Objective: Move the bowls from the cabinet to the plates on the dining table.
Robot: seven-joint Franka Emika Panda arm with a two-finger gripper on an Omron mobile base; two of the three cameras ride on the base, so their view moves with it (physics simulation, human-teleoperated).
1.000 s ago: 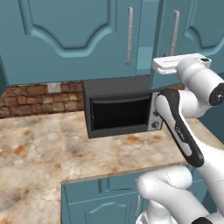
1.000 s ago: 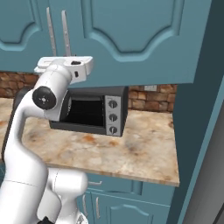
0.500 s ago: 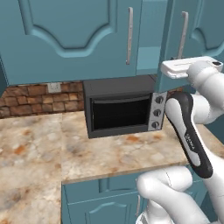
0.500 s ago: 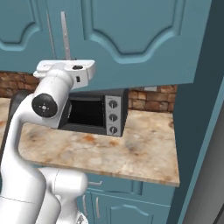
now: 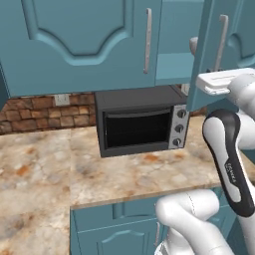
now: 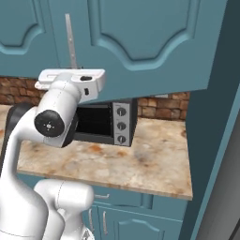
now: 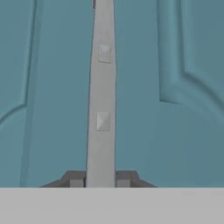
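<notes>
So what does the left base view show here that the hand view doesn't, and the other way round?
Left base view: the cabinet door swung partly open, exposing the teal shelf, with the toaster oven on the counter and the brick backsplash below. Hand view: the fingertips closed on either side of the silver bar handle. Shared: that handle and the teal door panel.

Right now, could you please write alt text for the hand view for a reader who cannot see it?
A long vertical silver bar handle runs up the middle of the picture between the end effector's two dark fingertips, which close on it at the bottom. Behind it lies the teal-blue arched panel cabinet door.
</notes>
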